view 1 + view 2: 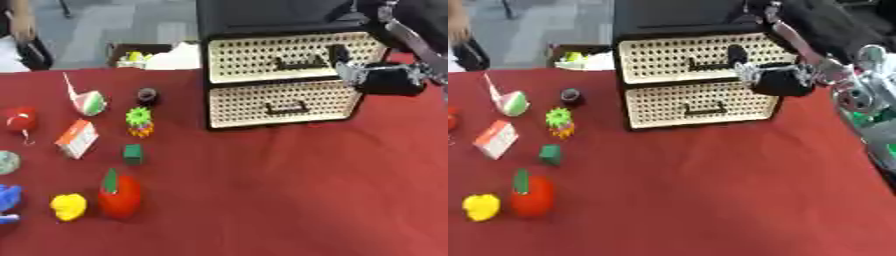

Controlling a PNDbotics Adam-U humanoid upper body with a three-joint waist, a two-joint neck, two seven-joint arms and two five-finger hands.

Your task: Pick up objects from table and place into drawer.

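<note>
Drawer unit [284, 82] with two closed drawers, right hand [773, 79] at upper one

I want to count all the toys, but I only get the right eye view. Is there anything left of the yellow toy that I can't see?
Observer: Yes. A blue toy lies left of the yellow toy, at the left eye view's edge.
Operator: Anything further back from it?
Observer: A round grey-green ball, cut by that same edge.
Operator: And the red bit at my edge?
Observer: It is a red ball with a white mark on it.
</note>
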